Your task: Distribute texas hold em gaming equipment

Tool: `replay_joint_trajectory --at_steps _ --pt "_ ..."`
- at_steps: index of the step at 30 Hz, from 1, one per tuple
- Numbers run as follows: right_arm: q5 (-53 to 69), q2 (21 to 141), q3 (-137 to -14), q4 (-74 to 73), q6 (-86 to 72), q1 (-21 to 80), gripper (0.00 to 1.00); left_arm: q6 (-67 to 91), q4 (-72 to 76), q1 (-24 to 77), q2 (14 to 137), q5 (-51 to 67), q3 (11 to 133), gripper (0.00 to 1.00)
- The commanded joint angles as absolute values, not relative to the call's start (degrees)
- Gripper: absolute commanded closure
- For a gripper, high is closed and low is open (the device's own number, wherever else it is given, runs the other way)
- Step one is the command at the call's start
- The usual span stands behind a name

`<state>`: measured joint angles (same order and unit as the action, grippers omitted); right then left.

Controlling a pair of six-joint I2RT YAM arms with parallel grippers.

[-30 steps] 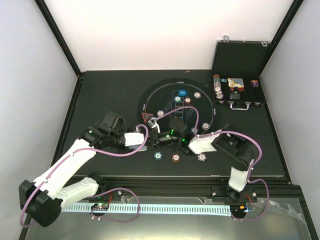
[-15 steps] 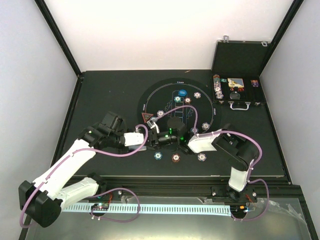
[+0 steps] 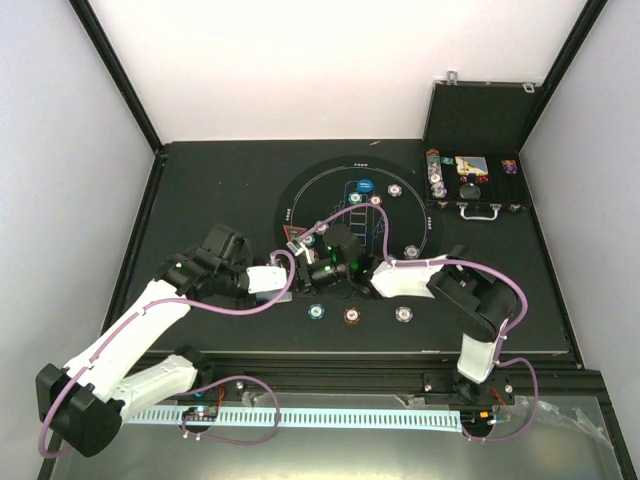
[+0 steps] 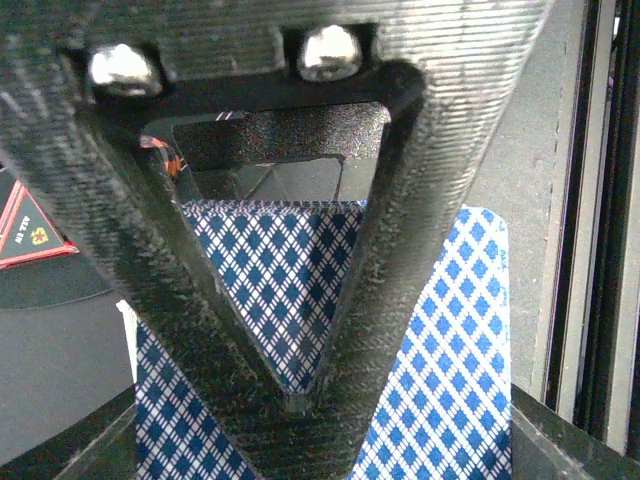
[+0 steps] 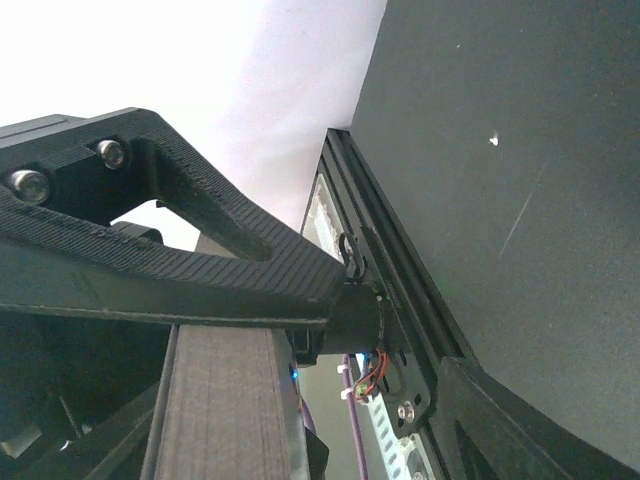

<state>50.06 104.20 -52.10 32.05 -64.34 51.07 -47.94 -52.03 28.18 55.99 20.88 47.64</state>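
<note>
My left gripper (image 3: 300, 283) is shut on a deck of playing cards with blue-and-white diamond backs (image 4: 450, 350) and holds it just off the near left edge of the round black mat (image 3: 290, 200). In the left wrist view its fingers (image 4: 400, 200) meet in a V over the top card. My right gripper (image 3: 326, 262) sits right against the left one. Its jaws stand apart, the upper finger (image 5: 200, 270) above the deck's grey edge (image 5: 220, 400). A green chip (image 3: 316, 311), a brown-red chip (image 3: 351, 315) and a whitish chip (image 3: 403, 314) lie near the mat's front. A red triangle (image 3: 296, 237) lies at the mat's left.
A blue button (image 3: 366, 186) and other chips (image 3: 395, 188) lie on the far half of the mat. An open black case (image 3: 470, 185) with more chips and pieces stands at the back right. A metal rail (image 3: 400, 372) runs along the table's near edge.
My right gripper has moved left and a little away from me, closing up against the left gripper and the deck. The left arm has barely moved.
</note>
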Motion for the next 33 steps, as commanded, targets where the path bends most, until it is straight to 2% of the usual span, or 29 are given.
replay_joint_trajectory --at_steps 1,18,24,33 --pt "51.08 104.61 -53.82 27.46 -60.88 50.62 0.38 -48.35 -52.9 27.99 54.78 20.9 49.08 0.86" --pt "51.61 98.56 -51.62 15.37 -51.79 45.53 0.52 -47.32 -51.81 27.95 55.04 19.07 48.56 0.89" --pt "50.88 96.86 -51.17 13.63 -50.96 45.51 0.53 -47.11 -51.67 27.89 55.06 19.07 48.48 0.89" --pt "50.53 93.69 -53.39 9.63 -49.36 45.57 0.48 -46.58 -51.22 27.91 55.72 18.96 48.35 0.9"
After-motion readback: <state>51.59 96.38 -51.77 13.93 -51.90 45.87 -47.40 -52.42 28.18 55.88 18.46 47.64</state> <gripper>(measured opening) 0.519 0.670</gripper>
